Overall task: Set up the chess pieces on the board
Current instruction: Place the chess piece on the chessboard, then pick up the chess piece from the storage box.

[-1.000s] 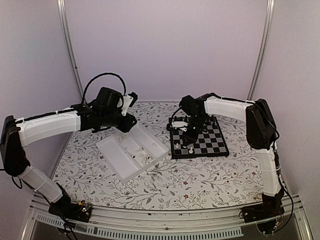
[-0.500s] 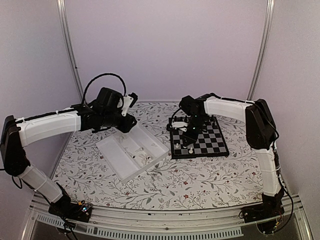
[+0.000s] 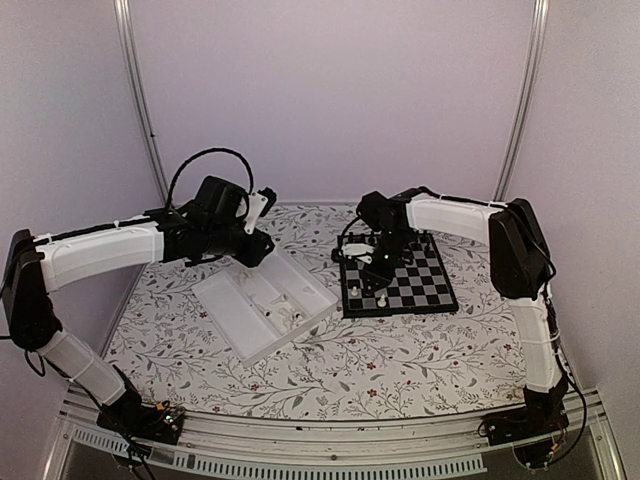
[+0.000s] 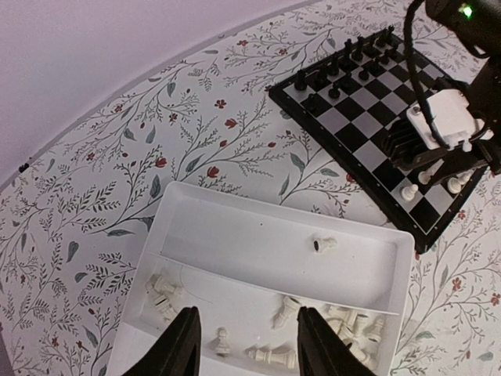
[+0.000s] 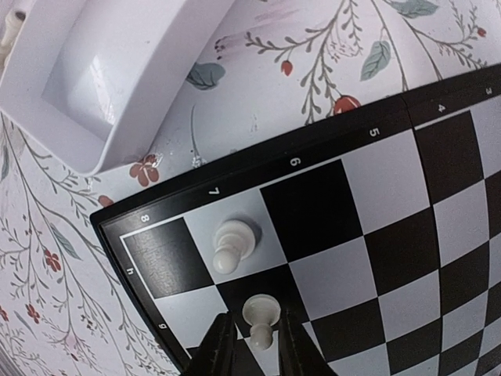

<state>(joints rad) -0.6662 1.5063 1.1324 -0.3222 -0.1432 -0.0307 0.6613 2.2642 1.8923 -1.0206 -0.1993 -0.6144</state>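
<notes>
The board (image 3: 415, 278) lies right of centre, with black chessmen (image 4: 344, 63) on its far rows. It also fills the right wrist view (image 5: 391, 235). My right gripper (image 3: 378, 270) is low over the board's near-left corner. In the right wrist view, the right gripper (image 5: 254, 348) has its fingers close on both sides of an upright white pawn (image 5: 260, 313) on a black square. Another white pawn (image 5: 233, 243) stands one square away. My left gripper (image 4: 249, 345) hangs open and empty above the tray. Several white chess pieces (image 4: 344, 325) lie in the tray's middle compartment, and a lone pawn (image 4: 322, 244) in the far one.
The white compartmented tray (image 3: 235, 310) lies slantwise left of the board, its corner close to the board's edge (image 5: 102, 78). One more white piece stands near the board's front edge. A flowered cloth covers the table (image 3: 400, 350).
Almost nothing. My left gripper has shifted very slightly over the tray. The right gripper stays low on the board's corner.
</notes>
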